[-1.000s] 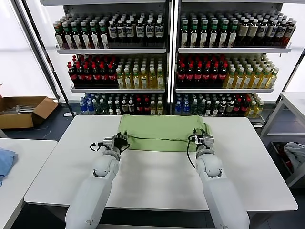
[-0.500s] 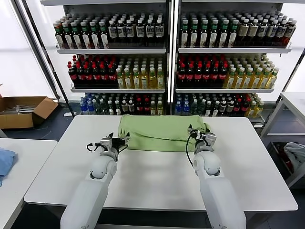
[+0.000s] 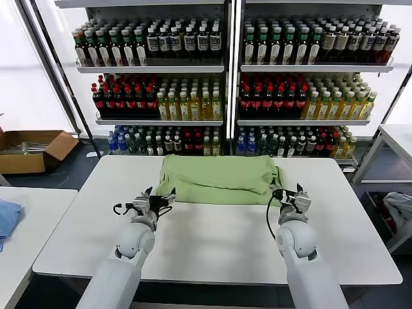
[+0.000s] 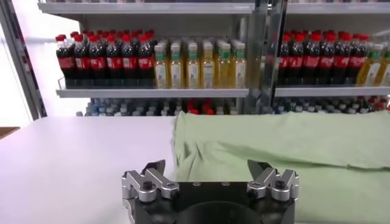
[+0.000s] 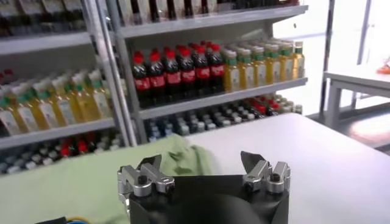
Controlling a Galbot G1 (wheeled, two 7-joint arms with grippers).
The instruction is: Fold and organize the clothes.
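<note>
A light green shirt (image 3: 220,179) lies folded into a wide band at the far middle of the white table (image 3: 212,238), plain green side up. My left gripper (image 3: 159,196) is open and empty just off the shirt's near left corner. My right gripper (image 3: 290,192) is open and empty just off its near right corner. In the left wrist view the shirt (image 4: 292,146) spreads ahead of the open gripper (image 4: 208,169). In the right wrist view a bunched end of the shirt (image 5: 91,176) lies ahead of the open gripper (image 5: 201,163).
Shelves of bottles (image 3: 225,84) stand behind the table. A second white table (image 3: 26,219) with blue cloth (image 3: 6,219) is at the left. A cardboard box (image 3: 32,149) sits on the floor at far left. A side table (image 3: 396,138) stands at the right.
Both grippers have drawn back from the shirt's near edge toward me and outward, and the shirt lies released in its folded band.
</note>
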